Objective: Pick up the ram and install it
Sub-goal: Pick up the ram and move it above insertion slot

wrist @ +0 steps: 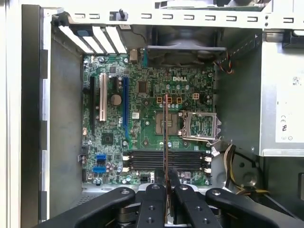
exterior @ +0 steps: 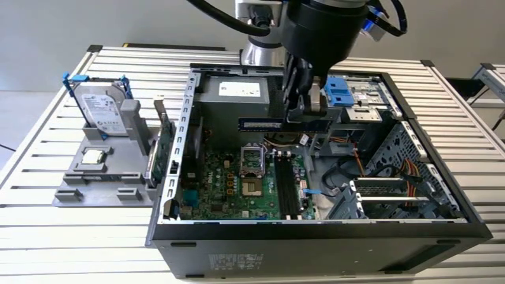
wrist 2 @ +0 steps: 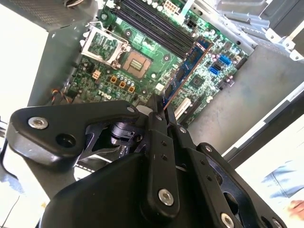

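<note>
Exterior view shows the ram, a slim, flat blue-and-dark circuit stick, held level and broadside above the open grey-and-black metal computer case, apart from the green motherboard below. The black gripper is closed tight on it near its middle. The first wrist view instead gives the stick edge-on, a thin line crossing the long black memory slots at right angles. Sheet-metal walls ring the board; overhead is open. A silver hard drive stands well aside on the slatted aluminium bench.
</note>
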You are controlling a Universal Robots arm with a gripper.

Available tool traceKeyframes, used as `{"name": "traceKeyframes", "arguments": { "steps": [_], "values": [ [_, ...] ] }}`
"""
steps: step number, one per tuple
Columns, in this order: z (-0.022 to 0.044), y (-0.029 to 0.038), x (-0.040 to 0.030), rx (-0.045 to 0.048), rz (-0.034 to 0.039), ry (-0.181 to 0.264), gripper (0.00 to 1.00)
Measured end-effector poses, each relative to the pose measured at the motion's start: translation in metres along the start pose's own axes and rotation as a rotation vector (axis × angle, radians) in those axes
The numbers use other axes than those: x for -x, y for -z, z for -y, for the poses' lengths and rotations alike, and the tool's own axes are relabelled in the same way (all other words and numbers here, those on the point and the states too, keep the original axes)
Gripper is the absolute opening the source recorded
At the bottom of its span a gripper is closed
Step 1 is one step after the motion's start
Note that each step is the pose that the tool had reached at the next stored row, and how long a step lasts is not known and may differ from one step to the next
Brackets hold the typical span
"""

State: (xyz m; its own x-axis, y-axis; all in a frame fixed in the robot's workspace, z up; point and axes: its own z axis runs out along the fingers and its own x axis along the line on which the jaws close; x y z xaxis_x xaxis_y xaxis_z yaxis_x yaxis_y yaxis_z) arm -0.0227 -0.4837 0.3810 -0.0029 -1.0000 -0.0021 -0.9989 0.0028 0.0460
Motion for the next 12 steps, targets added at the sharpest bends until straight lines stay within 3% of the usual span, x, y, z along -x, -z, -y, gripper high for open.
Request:
{"name": "traceKeyframes", "arguments": {
  "steps": [12],
  "values": [
    [0.0076, 0.0003, 0.0002, 0.0, 0.0, 0.0, 0.0]
  ]
}}
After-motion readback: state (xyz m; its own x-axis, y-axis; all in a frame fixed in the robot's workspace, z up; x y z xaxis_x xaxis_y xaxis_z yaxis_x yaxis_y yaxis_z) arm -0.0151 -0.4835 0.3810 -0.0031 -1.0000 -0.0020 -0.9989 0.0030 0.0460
